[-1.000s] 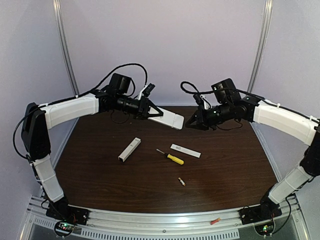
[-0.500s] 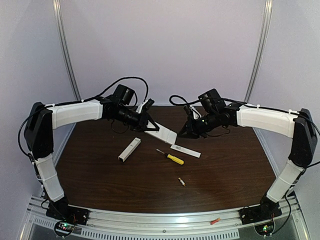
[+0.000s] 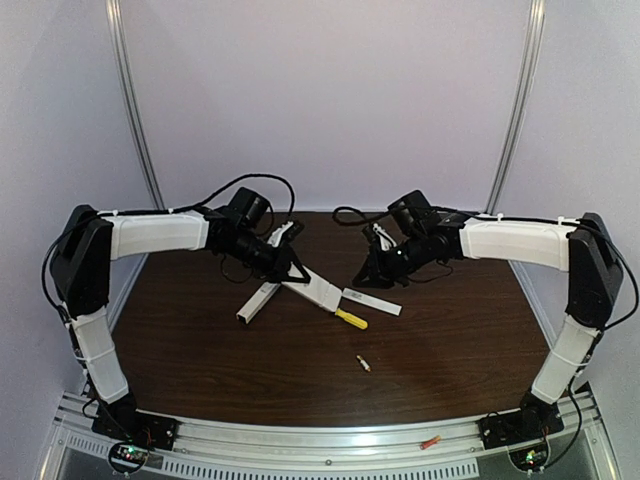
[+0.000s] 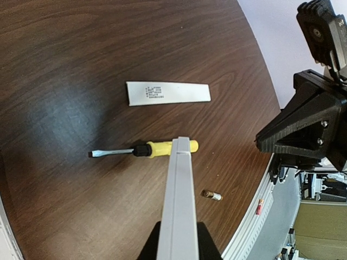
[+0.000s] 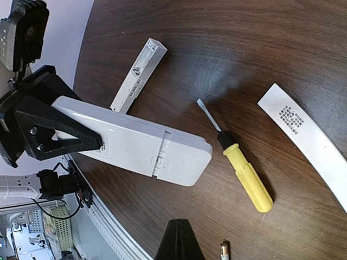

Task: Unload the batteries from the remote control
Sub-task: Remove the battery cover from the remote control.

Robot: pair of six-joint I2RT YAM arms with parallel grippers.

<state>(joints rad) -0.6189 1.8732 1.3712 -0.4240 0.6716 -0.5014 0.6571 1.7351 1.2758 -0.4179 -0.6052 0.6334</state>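
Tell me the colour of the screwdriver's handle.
The screwdriver handle is yellow, with a black collar; the right wrist view shows it best.

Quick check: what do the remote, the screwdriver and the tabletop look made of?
The remote looks like glossy white plastic: moulded seams, soft sheen. The screwdriver has a yellow, likely plastic handle and a dark metal-looking blade. The table shows dark wood grain, maybe laminate.

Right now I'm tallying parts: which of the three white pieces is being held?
The wide piece, gripped in the left hand over the screwdriver; the narrow bar and the printed strip lie loose on the table.
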